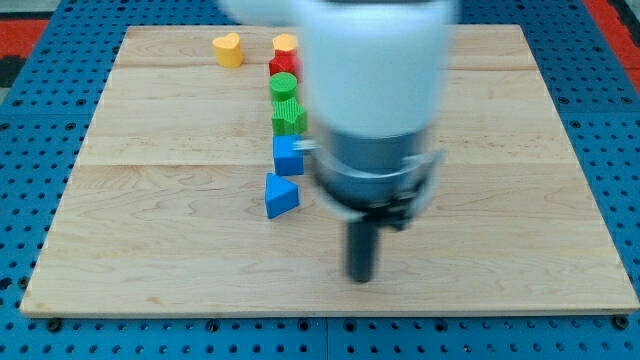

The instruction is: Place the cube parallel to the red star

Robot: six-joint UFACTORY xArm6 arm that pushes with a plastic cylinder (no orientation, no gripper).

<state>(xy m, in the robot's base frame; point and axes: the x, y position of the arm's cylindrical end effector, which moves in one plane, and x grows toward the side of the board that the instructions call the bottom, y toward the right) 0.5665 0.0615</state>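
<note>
A blue cube [288, 155] lies near the board's middle, in a column of blocks. Up the column from it are a green block [288, 121], a green round block [284, 86], a red block [281, 66], partly hidden by my arm, and an orange block [285, 44]. Whether the red block is the star I cannot tell. Below the cube lies a blue triangular block [281, 195]. My tip [360, 277] is below and to the right of the blue cube, apart from all blocks.
A yellow heart-shaped block [229, 48] lies near the board's top edge, left of the column. The wooden board [150, 250] rests on a blue perforated table. My arm's blurred white body covers the top middle.
</note>
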